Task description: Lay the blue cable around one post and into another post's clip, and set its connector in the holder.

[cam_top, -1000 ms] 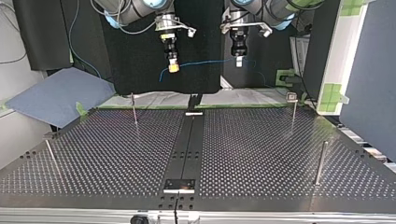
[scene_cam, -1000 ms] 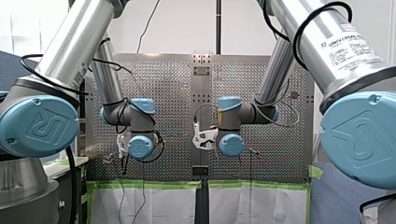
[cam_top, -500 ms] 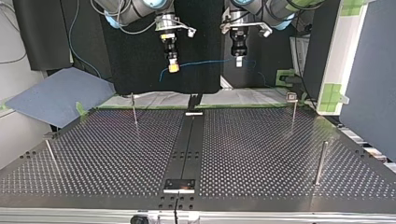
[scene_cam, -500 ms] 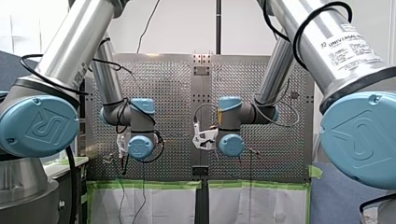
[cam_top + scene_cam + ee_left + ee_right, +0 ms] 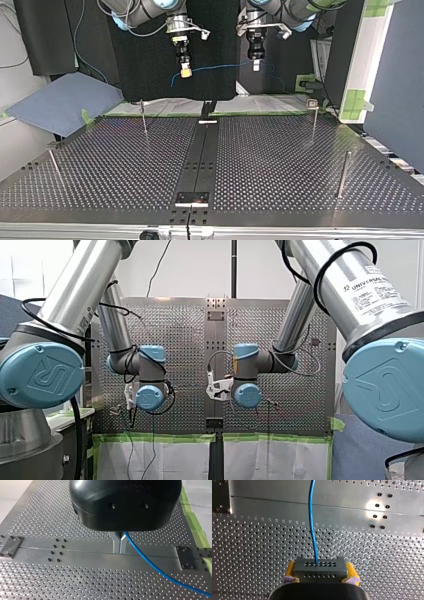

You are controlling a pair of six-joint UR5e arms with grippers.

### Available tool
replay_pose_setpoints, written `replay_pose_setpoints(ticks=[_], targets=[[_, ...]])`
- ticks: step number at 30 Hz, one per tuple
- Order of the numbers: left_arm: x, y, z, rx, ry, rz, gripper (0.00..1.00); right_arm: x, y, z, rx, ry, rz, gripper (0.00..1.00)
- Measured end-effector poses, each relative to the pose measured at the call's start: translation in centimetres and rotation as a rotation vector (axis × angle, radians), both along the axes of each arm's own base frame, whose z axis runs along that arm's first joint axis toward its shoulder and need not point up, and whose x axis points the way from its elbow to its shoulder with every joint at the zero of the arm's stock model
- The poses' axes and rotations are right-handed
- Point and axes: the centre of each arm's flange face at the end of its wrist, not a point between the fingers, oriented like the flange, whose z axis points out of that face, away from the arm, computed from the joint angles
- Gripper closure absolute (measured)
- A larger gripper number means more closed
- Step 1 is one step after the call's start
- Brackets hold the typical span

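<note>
Unchanged against the second before, judging by the front and top views: both arms hanging at the same height, same poses, same slack in the line between them. Gripping a dark connector in my right gripper, yellow pads pressed against its two ends, with the blue cable running out of its face and away over the perforated table. Pinching that same cable further along in my left gripper, metal fingers narrowed almost to touching, the blue line leaving just beside them and trailing off across the plate below. From across the table, slung in a shallow span from one gripper to the other, high in the air, well apart from every post and touching none. Judged from that: pick-up done, routing not yet begun. Left to do: bringing the span down to the board, bending it around one post, pressing it into the clip of another, perhaps the capped post at the top view's right, then seating the connector in its holder. Cannot tell from these views which fixture on the board serves as that holder, nor whether the small cap is indeed a clip.
</note>
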Motion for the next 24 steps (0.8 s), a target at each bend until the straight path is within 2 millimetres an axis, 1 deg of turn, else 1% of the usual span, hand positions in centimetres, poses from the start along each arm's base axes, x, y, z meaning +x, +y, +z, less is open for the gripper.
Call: replay_pose_setpoints(ticks=[9, 11, 13, 17, 20, 24], targets=[[0.0, 0.0, 0.0, 0.000, 0.000, 0.000, 1.00, 0.0, 0.0, 0.0, 0.000, 0.000, 0.000, 1.00], [-0.3, 0.0, -0.2, 0.007, 0.004, 0.000, 1.00, 0.1, 0.0, 0.0, 0.000, 0.001, 0.002, 1.00], [-1.0, 0.1, -0.7, 0.022, 0.013, 0.000, 1.00, 0.4, 0.3, -0.3, 0.005, 0.007, 0.016, 1.00], [-3.0, 0.3, -1.9, 0.068, 0.033, -0.002, 1.00, 1.2, 1.6, -1.7, 0.034, 0.040, 0.057, 1.00], [-4.6, 0.4, -2.4, 0.091, 0.038, -0.017, 1.00, 1.2, 2.2, -3.0, 0.064, 0.071, 0.069, 1.00], [-6.1, 0.7, -2.6, 0.099, 0.038, -0.033, 1.00, 0.8, 2.8, -4.8, 0.106, 0.115, 0.073, 1.00]])
